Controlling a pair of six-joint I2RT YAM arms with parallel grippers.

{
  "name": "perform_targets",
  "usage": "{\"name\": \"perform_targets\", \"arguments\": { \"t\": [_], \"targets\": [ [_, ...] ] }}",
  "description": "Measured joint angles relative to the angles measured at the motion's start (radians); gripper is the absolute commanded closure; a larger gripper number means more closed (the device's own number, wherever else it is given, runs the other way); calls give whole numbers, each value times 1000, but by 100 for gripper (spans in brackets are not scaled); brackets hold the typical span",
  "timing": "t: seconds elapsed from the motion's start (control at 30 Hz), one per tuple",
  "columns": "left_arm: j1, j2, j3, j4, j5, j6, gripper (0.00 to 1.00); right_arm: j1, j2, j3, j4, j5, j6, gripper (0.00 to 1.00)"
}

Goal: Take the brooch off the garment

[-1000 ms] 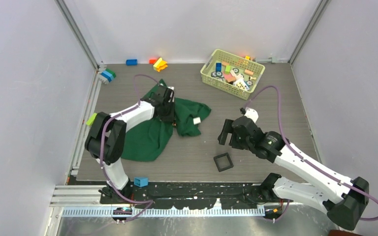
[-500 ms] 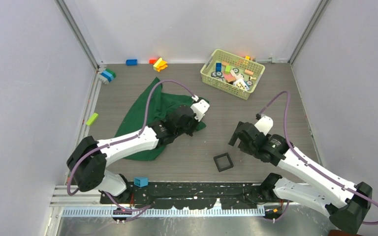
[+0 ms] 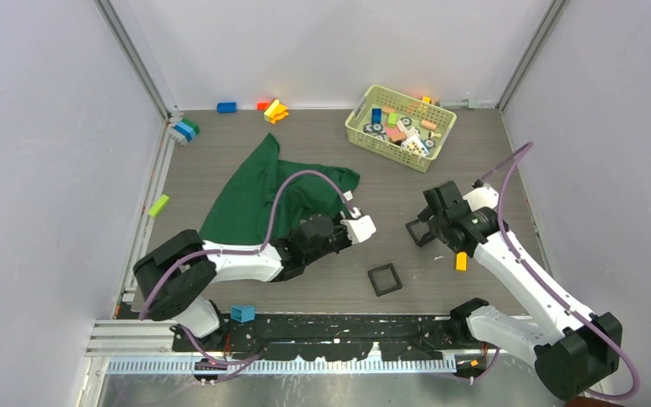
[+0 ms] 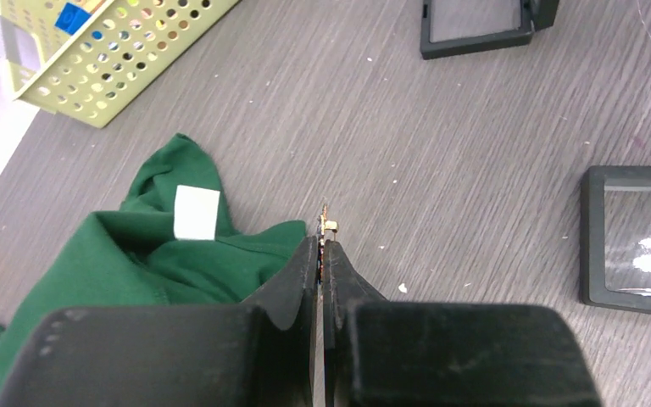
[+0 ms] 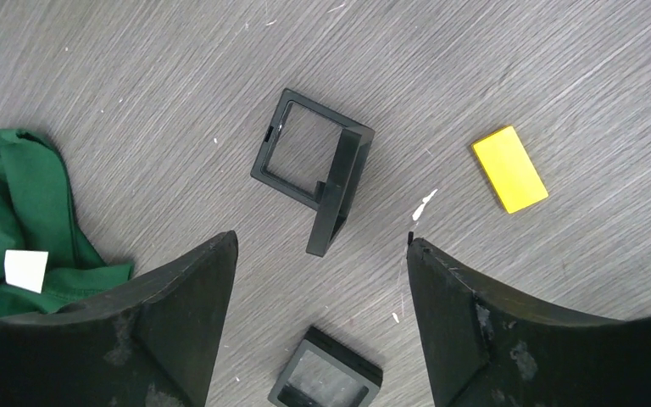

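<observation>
The dark green garment lies crumpled left of centre, a white label on its near fold. My left gripper is over bare table just past the cloth's right edge. It is shut on the brooch, of which only a tiny gold-coloured bit sticks out beyond the tips. My right gripper stands open above a black hinged square tray, with nothing between its fingers. The garment's edge shows at the left of the right wrist view.
A second black square tray lies near the front, between the arms. A yellow block lies beside the right arm. A pale green basket of toys stands at the back right. Loose blocks lie along the back left.
My left arm swung off the garment to the right and nearer, still shut. The cloth shifted and spread behind it. My right arm drew back to the right.
</observation>
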State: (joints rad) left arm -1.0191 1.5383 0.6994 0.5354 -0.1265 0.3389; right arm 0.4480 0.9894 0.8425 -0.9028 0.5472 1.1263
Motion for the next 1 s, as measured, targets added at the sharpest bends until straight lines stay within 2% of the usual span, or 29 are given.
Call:
{"name": "perform_targets", "arguments": {
  "t": [0.37,0.43,0.6,0.7,0.77,0.9,1.0],
  "targets": [
    [0,40,-35,204,92,55,100,-79,116,-19,100,-103,-11,36],
    [0,40,-45,217,99,58,100,-83,127,-22,112,-114,-9,37],
    [0,37,-59,223,129,59,100,-90,152,-30,129,-134,-4,47],
    [0,22,-61,222,155,59,100,-92,168,-40,139,-142,-2,49],
    [0,7,-61,219,172,60,100,-92,177,-50,140,-147,-2,53],
    [0,-4,-61,218,206,61,100,-95,187,-69,140,-166,-10,74],
    [0,-4,-63,215,235,69,100,-97,190,-76,140,-195,-34,82]
  ]
}}
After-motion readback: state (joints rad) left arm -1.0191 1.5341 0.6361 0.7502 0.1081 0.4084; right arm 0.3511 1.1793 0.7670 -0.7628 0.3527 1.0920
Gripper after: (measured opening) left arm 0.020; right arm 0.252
